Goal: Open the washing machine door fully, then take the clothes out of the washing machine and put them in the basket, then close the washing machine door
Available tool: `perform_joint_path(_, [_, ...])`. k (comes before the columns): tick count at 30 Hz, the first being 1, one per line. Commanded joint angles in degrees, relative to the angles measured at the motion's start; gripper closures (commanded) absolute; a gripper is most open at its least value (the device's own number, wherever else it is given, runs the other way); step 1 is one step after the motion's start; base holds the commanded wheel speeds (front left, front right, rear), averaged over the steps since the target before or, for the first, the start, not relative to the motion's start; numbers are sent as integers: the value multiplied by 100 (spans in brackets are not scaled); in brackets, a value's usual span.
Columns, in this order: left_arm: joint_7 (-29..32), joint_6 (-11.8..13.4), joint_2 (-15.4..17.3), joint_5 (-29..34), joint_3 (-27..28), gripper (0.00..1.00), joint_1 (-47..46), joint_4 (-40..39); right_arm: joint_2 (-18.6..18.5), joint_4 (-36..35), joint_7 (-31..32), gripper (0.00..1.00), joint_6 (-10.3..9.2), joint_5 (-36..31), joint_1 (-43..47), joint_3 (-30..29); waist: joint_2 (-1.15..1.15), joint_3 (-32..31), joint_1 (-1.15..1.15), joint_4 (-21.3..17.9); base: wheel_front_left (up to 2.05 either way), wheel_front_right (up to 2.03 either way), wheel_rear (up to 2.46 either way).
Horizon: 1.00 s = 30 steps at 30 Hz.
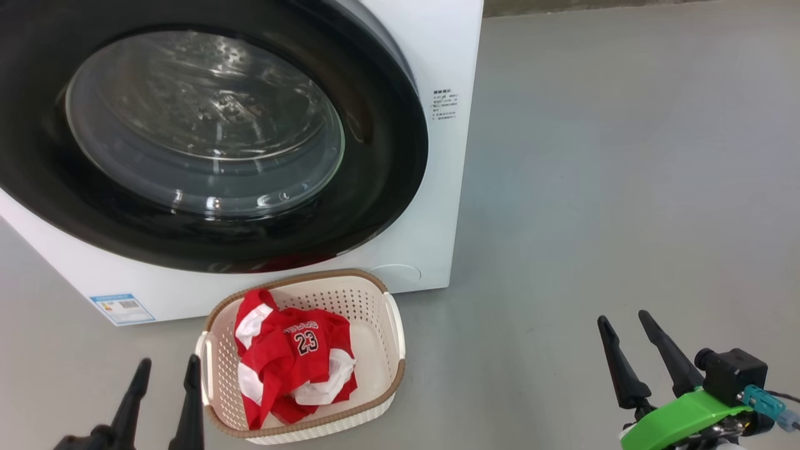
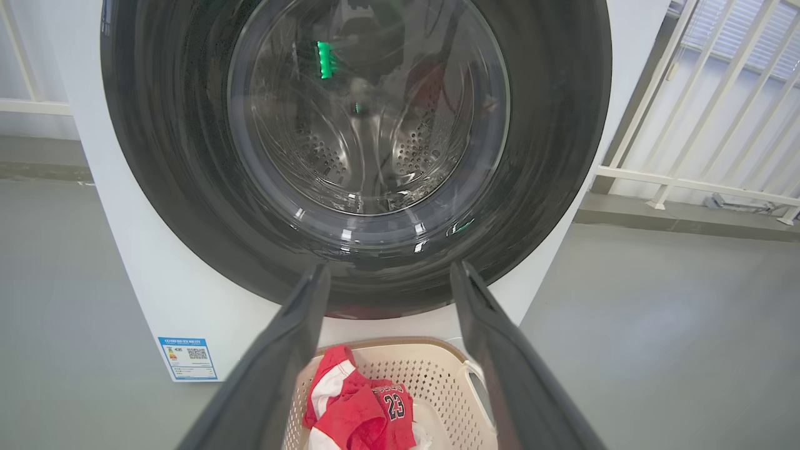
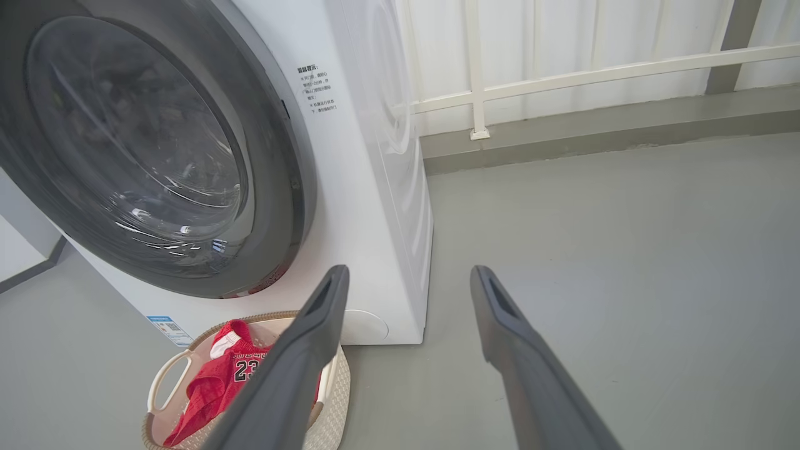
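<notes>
The washing machine (image 1: 437, 206) stands white at the upper left, and its round black-rimmed door (image 1: 206, 125) lies flat against its front with the glass bowl facing me. Through the glass (image 2: 369, 112) the steel drum shows. On the floor in front sits the cream basket (image 1: 381, 331), holding the red number 23 clothes (image 1: 294, 356) with white fabric among them. My left gripper (image 1: 165, 369) hovers open just left of the basket, nothing between its fingers. Far to the right, over bare floor, my right gripper (image 1: 622, 322) is open too. In the wrist views both pairs of fingers (image 2: 300, 325) (image 3: 325, 312) stand wide apart.
Grey floor (image 1: 625, 156) stretches to the right of the machine. White railing (image 3: 562, 75) runs along a low kerb behind it. A blue label (image 1: 122, 308) is stuck low on the machine's front.
</notes>
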Motion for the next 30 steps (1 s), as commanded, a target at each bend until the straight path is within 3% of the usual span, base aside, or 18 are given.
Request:
perform_joint_path(1, [-47,-18,52,62,218,0,-21,-99,-54,-133,-26,0,-14,46,48,87,0,-31,0,2,0,0,0])
perform_joint_path(30, [-47,-18,-9,25,305,0,27,26,-88,-173,-26,0,-14,29,157,83,0,-125,0,21,0,0,0])
